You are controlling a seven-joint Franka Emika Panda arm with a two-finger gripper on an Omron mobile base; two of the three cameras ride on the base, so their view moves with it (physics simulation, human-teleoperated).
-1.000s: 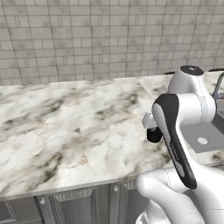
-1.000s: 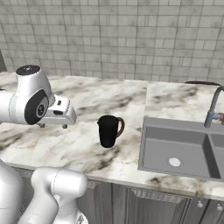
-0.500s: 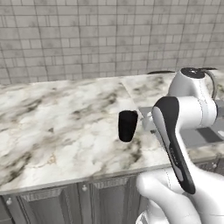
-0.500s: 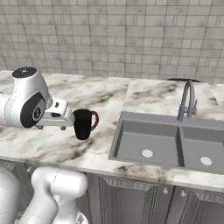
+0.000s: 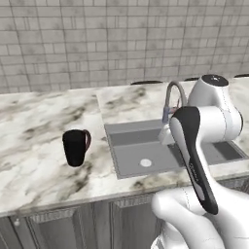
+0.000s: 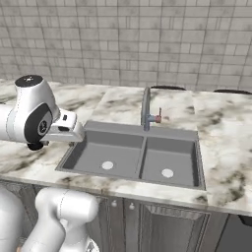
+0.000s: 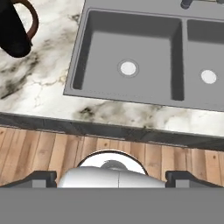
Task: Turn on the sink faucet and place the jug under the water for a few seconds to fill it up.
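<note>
Small matte black jug with reddish-brown handle (image 5: pixel 75 147) upright on marbled countertop (image 5: pixel 34 165), at 9 o'clock from dark grey two-basin sink (image 5: pixel 131 160), well apart. Gripper (image 7: pixel 112 177) jaws spread wide, holding nothing, over counter's front edge.

2 base views flank the sink (image 5: pixel 146 151); hand view looks down.

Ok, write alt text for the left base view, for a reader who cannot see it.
A black jug with a reddish-brown handle stands upright on a marble counter, left of a dark grey two-basin sink. A grey gooseneck faucet rises behind the sink, no water running. The robot's white arm fills the lower right, in front of the sink's right basin; a grey tiled wall is behind.
</note>
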